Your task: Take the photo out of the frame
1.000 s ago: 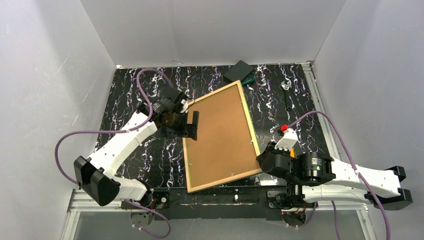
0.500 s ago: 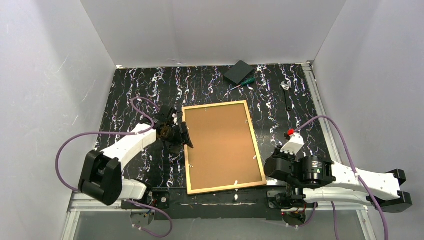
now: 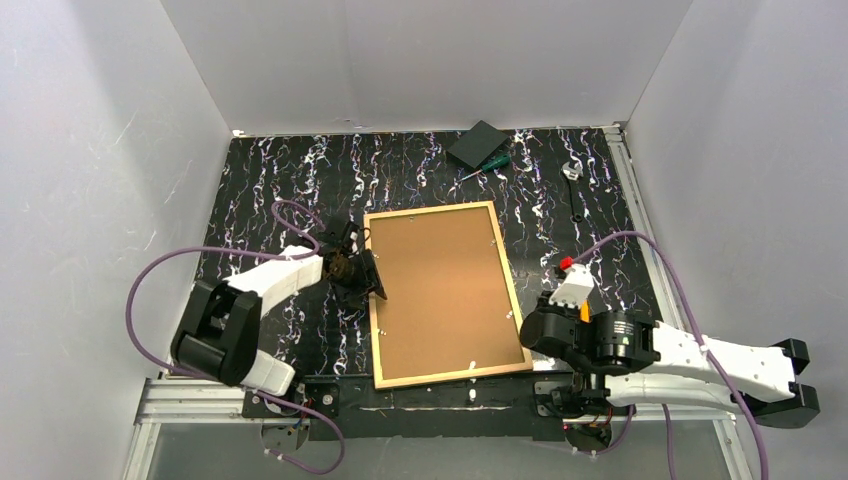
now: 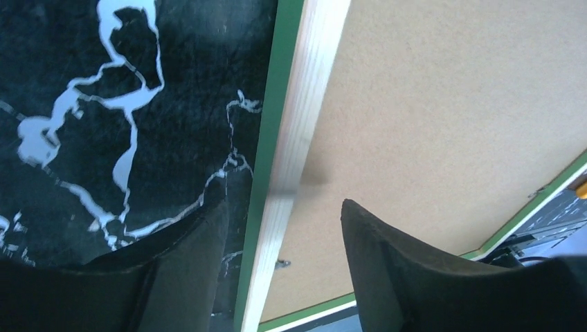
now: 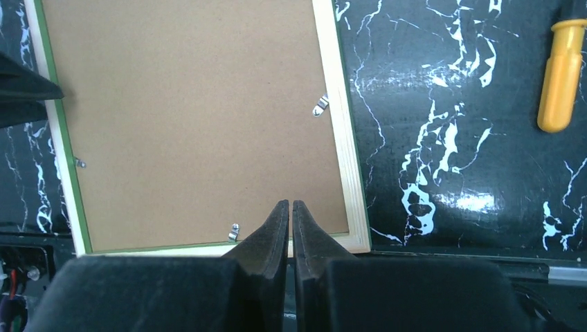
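Two black fingers of the right claw (image 5: 291,204) meet, holding nothing, by the near edge of the black marbled bench (image 3: 270,190), above the near right corner of the thin green rectangular picture frame (image 3: 512,290). It lies face down, plain brown backing board (image 3: 445,290) upward. Further in, the left claw (image 4: 282,207) stands apart astride the frame's left rail. At the far edge sit a flat black box (image 3: 476,143) and a green-handled screwdriver (image 3: 487,165).

The right claw (image 5: 284,204), its fingers pressed together, points over the lower edge of the face-down frame (image 5: 339,124), whose brown backing board (image 5: 187,111) is held by small metal clips (image 5: 319,106). A yellow handle (image 5: 559,76) lies well apart on the black marbled tabletop (image 5: 450,138).
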Controlling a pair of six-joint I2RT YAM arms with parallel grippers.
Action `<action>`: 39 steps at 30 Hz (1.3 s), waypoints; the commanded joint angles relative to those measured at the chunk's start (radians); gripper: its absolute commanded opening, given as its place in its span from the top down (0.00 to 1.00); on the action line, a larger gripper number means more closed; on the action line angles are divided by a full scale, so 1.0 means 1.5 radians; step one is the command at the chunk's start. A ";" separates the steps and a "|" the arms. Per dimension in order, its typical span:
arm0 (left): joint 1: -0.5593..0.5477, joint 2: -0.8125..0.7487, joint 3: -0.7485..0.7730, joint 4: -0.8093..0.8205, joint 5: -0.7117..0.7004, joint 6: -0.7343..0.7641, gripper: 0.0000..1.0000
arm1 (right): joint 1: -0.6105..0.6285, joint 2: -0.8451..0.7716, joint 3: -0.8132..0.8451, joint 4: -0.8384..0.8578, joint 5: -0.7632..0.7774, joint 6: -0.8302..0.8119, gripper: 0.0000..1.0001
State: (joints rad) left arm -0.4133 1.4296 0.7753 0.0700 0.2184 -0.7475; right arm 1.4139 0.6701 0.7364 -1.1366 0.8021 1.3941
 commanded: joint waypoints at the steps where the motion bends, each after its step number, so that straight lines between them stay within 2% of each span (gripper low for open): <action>1: 0.004 0.064 0.008 -0.020 0.027 -0.002 0.48 | -0.069 0.044 0.008 0.092 -0.074 -0.125 0.86; 5: -0.005 0.123 0.061 -0.028 0.040 0.011 0.60 | -0.156 0.123 0.033 0.144 -0.168 -0.227 0.83; 10: -0.032 0.209 0.156 -0.063 0.048 0.021 0.72 | -0.229 0.190 0.082 0.172 -0.222 -0.288 0.82; 16: -0.066 0.279 0.246 -0.117 0.037 0.038 0.83 | -0.355 0.152 0.080 0.172 -0.256 -0.322 0.79; 22: -0.096 0.339 0.299 -0.121 0.050 0.035 0.88 | -0.505 0.114 0.052 0.194 -0.338 -0.383 0.74; 25: -0.105 0.375 0.328 -0.124 0.065 0.027 0.89 | -0.600 0.119 0.056 0.191 -0.369 -0.423 0.65; 27: -0.105 0.381 0.363 -0.166 0.062 0.032 0.76 | -0.673 0.125 0.062 0.193 -0.388 -0.439 0.54; 28: -0.105 0.375 0.365 -0.169 0.063 0.033 0.64 | -0.696 0.128 0.063 0.194 -0.394 -0.444 0.51; 29: -0.105 0.350 0.358 -0.162 0.067 0.029 0.46 | -0.720 0.131 0.064 0.193 -0.396 -0.447 0.42; 30: -0.104 0.333 0.354 -0.161 0.068 0.022 0.33 | -0.741 0.136 0.065 0.194 -0.393 -0.449 0.34; 31: -0.104 0.306 0.353 -0.167 0.081 0.014 0.23 | -0.764 0.148 0.069 0.190 -0.382 -0.448 0.25; 32: -0.104 0.274 0.353 -0.177 0.103 0.016 0.08 | -0.789 0.173 0.080 0.175 -0.349 -0.434 0.14; 33: -0.104 0.246 0.351 -0.178 0.128 0.018 0.02 | -0.821 0.187 0.079 0.173 -0.329 -0.423 0.07; 35: -0.108 0.234 0.352 -0.182 0.155 0.019 0.02 | -0.873 0.188 0.058 0.200 -0.348 -0.424 0.03; 39: -0.125 0.212 0.362 -0.204 0.168 0.046 0.02 | -0.967 0.190 0.025 0.250 -0.402 -0.457 0.03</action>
State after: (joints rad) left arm -0.5735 1.8256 1.3148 -0.0963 0.4007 -0.7189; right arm 0.0711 0.9573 0.8005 -0.8333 0.2478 0.7471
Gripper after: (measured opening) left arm 0.980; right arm 0.971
